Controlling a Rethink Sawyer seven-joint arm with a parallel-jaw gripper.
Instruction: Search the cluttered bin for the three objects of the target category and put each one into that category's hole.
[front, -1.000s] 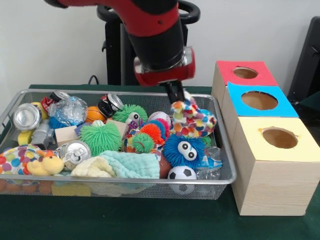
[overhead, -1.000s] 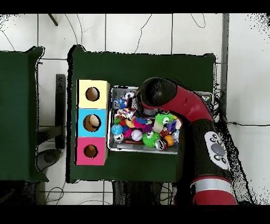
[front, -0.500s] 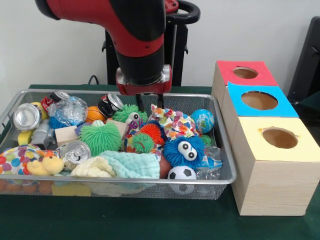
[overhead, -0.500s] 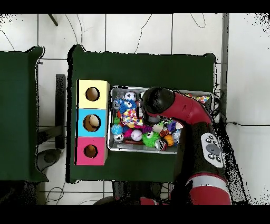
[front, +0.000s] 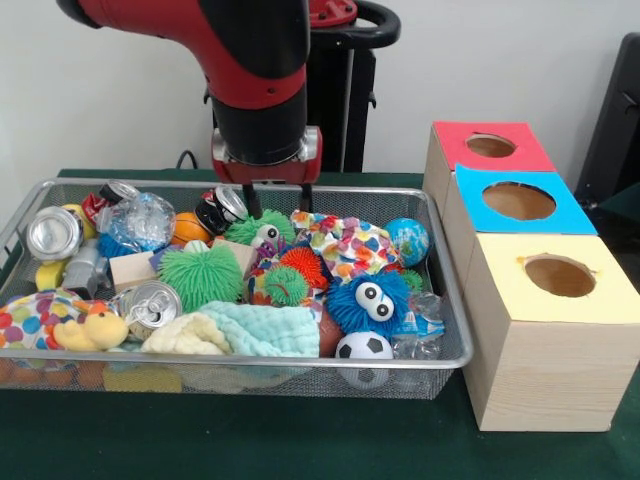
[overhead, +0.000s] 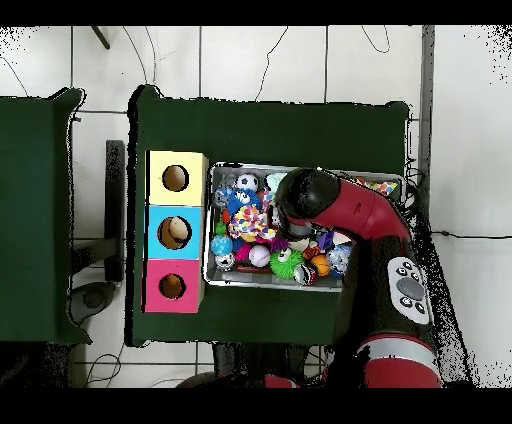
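Observation:
The wire mesh bin (front: 440, 290) is full of toys; it also shows in the overhead view (overhead: 260, 285). Crushed cans lie in it: a silver-ended one at the far left (front: 52, 232), one near the front (front: 150, 303), a black and red one at the back (front: 222, 207), and a red one at the back left (front: 110, 193). My gripper (front: 279, 200) is open and empty, hanging over the bin's back middle just right of the black and red can. The red-topped box's hole (front: 490, 146) is at the back right; it also shows in the overhead view (overhead: 172, 286).
A polka-dot plush (front: 345, 243), green fuzzy balls (front: 202, 275), a blue googly-eyed ball (front: 368, 300), a soccer ball (front: 362, 347) and a cloth (front: 260, 328) crowd the bin. Blue-topped (front: 518, 201) and yellow-topped (front: 560, 276) boxes stand beside the red one. The arm (overhead: 340, 205) covers the gripper from overhead.
The gripper let go of the polka-dot plush, which now lies in the bin. It opened and moved left in the front view, toward the black and red can.

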